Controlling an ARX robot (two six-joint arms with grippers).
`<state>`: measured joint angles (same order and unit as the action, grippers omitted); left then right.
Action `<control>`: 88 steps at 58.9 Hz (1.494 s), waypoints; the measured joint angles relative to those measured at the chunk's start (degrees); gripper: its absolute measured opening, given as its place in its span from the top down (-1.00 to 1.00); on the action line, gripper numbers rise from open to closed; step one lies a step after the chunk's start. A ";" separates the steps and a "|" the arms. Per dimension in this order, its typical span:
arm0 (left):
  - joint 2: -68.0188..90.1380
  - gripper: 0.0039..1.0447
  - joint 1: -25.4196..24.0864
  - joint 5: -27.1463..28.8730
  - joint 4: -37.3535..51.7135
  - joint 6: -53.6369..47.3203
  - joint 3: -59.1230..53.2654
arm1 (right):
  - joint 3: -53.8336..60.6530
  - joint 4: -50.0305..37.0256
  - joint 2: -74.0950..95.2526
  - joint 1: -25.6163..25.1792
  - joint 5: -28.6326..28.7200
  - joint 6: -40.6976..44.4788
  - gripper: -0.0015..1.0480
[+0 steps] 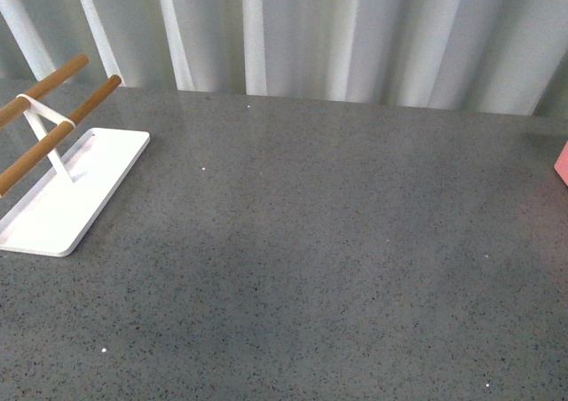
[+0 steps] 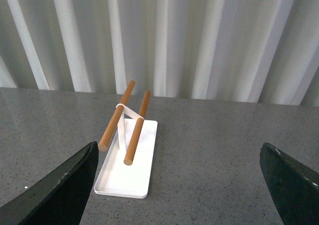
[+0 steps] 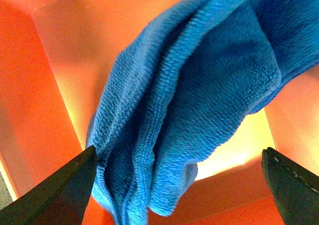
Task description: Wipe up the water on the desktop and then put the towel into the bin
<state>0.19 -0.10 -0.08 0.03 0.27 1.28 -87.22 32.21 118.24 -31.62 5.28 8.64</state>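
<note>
Towel (image 3: 189,100) bunched inside bin (image 3: 45,85), right hand (image 3: 177,185) spread, empty; desktop (image 1: 337,259) bare

Towel in bin, surface bare

Blue fluffy towel (image 3: 189,100) bunched in folds, hanging inside the salmon-pink bin (image 3: 45,85), walls around it. Grey speckled surface (image 1: 337,259) broad and flat; bin corner (image 1: 562,163) at its far right edge
</note>
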 joint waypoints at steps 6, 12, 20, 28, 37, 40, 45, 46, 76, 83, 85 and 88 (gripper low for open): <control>0.00 -0.88 0.00 0.00 0.00 0.00 0.00 | -0.79 0.24 0.00 0.39 0.50 -0.13 -0.86; 0.00 -0.88 0.00 0.02 0.00 0.00 0.00 | -2.99 0.11 -0.31 1.31 1.97 -0.11 -0.86; 0.00 -0.88 0.00 0.00 0.00 0.00 0.00 | -4.44 -0.48 -2.14 2.21 3.52 0.17 -0.86; 0.00 -0.88 0.00 0.02 0.00 0.00 0.00 | -3.89 -6.01 -7.34 3.30 8.66 0.79 -0.86; 0.00 -0.88 0.00 0.00 0.00 0.00 0.00 | 4.96 -15.58 -20.04 5.01 14.47 3.15 -0.86; 0.00 -0.88 0.00 0.00 0.00 0.00 0.00 | 10.64 -19.12 -26.67 5.77 16.66 4.11 -0.86; 0.00 -0.88 0.00 0.02 0.00 0.00 0.00 | 20.02 -22.82 -36.96 7.15 19.34 4.94 -0.86; 0.00 -0.88 0.00 0.00 0.00 0.00 0.00 | 21.07 -23.15 -38.01 7.32 19.39 5.03 -0.86; 0.00 -0.88 0.00 0.02 0.00 0.00 0.00 | 63.34 -45.35 -73.00 21.09 6.51 -2.99 -0.58; 0.00 -0.88 0.00 -0.02 0.00 0.00 0.00 | 70.01 -56.39 -76.48 22.93 3.34 -5.75 -0.20; 0.00 -0.88 0.00 -0.02 0.00 0.00 0.00 | 71.41 -57.00 -77.61 23.54 2.89 -6.12 -0.07; 0.00 -0.88 0.00 0.00 0.00 0.00 0.00 | 73.05 -57.13 -78.88 24.26 2.34 -6.36 0.10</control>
<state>0.19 -0.10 -0.08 0.03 0.27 1.28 -14.17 -24.93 39.35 -7.35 7.62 2.28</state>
